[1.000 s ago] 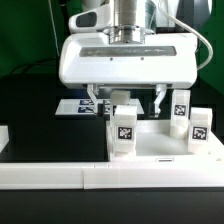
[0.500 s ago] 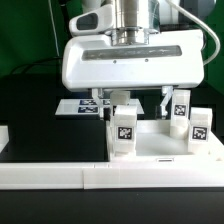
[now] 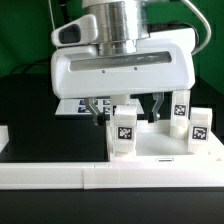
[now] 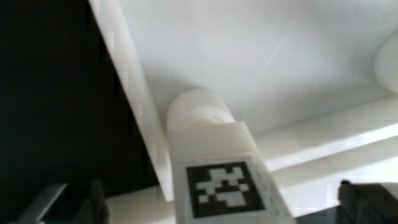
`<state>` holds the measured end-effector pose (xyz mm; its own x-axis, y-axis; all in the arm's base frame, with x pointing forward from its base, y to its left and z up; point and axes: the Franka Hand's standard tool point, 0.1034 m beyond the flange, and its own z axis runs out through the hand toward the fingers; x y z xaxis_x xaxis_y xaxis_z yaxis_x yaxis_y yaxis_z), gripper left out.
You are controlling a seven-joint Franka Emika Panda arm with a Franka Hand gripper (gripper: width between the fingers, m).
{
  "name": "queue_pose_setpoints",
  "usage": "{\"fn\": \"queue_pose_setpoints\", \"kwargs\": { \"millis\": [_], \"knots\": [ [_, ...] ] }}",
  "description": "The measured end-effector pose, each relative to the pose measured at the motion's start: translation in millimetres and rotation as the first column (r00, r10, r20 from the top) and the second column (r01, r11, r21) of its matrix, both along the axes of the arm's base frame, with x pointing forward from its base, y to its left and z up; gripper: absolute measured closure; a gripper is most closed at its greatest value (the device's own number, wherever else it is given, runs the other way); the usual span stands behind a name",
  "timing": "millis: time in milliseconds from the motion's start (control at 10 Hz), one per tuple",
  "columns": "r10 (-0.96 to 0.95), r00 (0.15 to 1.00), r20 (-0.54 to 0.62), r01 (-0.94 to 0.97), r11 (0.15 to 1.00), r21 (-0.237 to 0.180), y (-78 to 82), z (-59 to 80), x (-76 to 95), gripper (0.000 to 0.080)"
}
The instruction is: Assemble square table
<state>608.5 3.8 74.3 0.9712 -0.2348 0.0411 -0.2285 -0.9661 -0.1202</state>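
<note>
Four white tagged legs show in the exterior view: a near leg (image 3: pixel 123 131) standing upright in front, a second leg (image 3: pixel 198 127) at the exterior view's right, and two more behind, partly hidden by the arm. They stand on or close against the square table top (image 3: pixel 158 148), a white slab lying flat on the black desk (image 3: pixel 45 125), with the long white border rail (image 3: pixel 60 176) running along the front. The marker board (image 3: pixel 72 105) lies farther back, under the arm's housing.

The end effector (image 3: pixel 126 106) hangs just above and behind the near leg, its dark fingers (image 3: pixel 96 108) spread wide apart with nothing between them. The wrist view agrees: the leg (image 4: pixel 208 150) and its tag sit between the two fingertips (image 4: pixel 54 203), which stand clear at either side without touching it.

Judging from this, the step in hand is the approach to grasp a leg, not yet the grasp itself. The next move calls for lowering so the fingers straddle the leg's body, keeping it centred, then closing squarely on its sides. The legs at the table top's right corners are already seated in their corner sockets. An off-centre descent could tip the upright leg over.
</note>
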Motion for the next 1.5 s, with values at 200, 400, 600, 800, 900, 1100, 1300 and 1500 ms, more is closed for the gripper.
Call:
{"fn": "queue_pose_setpoints", "kwargs": {
  "millis": [200, 400, 600, 800, 900, 1100, 1300, 1500],
  "knots": [
    [0.013, 0.987, -0.157, -0.007, 0.999, 0.035, 0.7, 1.8, 0.1, 0.0151],
    [0.004, 0.977, -0.211, 0.005, 0.999, 0.044, -1.9, 2.9, 12.1, 0.0151],
    [-0.002, 0.978, -0.210, 0.011, 0.999, 0.041, -1.7, 2.3, 12.4, 0.0244],
    [-0.031, 0.976, -0.214, 0.040, 0.999, 0.037, -1.9, 2.2, 12.3, 0.0378],
    [-0.108, 0.968, -0.225, 0.117, 0.993, 0.027, -2.3, 2.1, 12.2, 0.0508],
    [-0.267, 0.932, -0.244, 0.276, 0.961, 0.000, -2.1, 1.9, 12.2, 0.0508],
    [-0.485, 0.843, -0.232, 0.487, 0.872, -0.053, 0.8, 0.8, 11.4, 0.0508],
    [-0.674, 0.708, -0.210, 0.672, 0.735, -0.091, 2.5, 0.6, 12.6, 0.0508]
  ]
}}
